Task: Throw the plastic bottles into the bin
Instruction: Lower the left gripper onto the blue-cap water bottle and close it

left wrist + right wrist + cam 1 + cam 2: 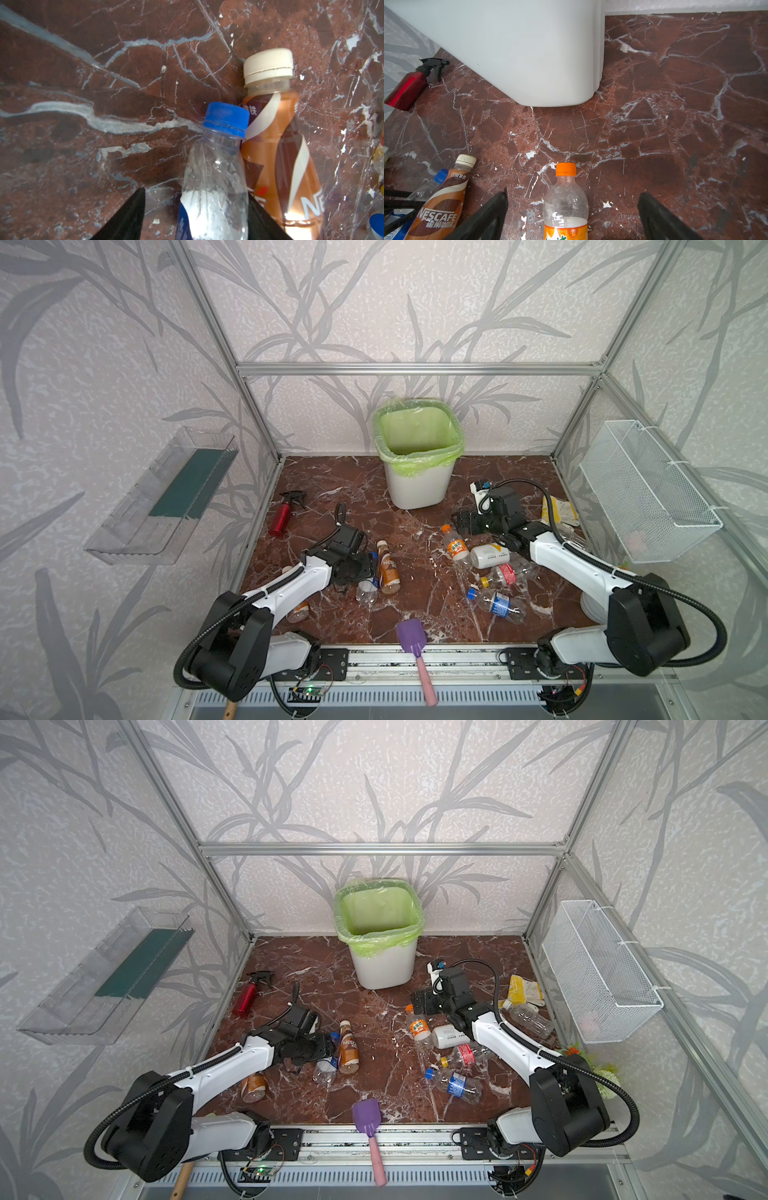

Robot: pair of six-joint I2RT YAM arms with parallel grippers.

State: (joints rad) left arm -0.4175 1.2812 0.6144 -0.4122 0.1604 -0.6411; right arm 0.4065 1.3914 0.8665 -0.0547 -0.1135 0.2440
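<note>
Both top views show the bin (415,489), white with a green bag, standing in the upper middle of the frame on the brown marble table (415,614). The plastic bottles all lie on the table below it. Left of centre, the left gripper (370,572) is low over a blue-capped bottle (366,591), which lies just beside a Nescafé coffee bottle (387,570). Right of centre, the right gripper (459,522) is at an orange-capped bottle (455,546). Below that one lie a white bottle (490,556), a red-label bottle (507,573) and a blue-label bottle (496,605). A red spray bottle (280,517) lies near the left edge of the table.

Left wrist view: the claw is released, and its black fingers (128,216) stand on both sides of the blue-capped bottle. One finger is apart from it. The other sits between it and the Nescafé coffee bottle, against the clear body.

Right wrist view: this claw is also released, with its fingers (488,218) spread wide. The orange-capped bottle lies between them and touches neither. Beyond its cap stands the white wall of the bin.
</note>
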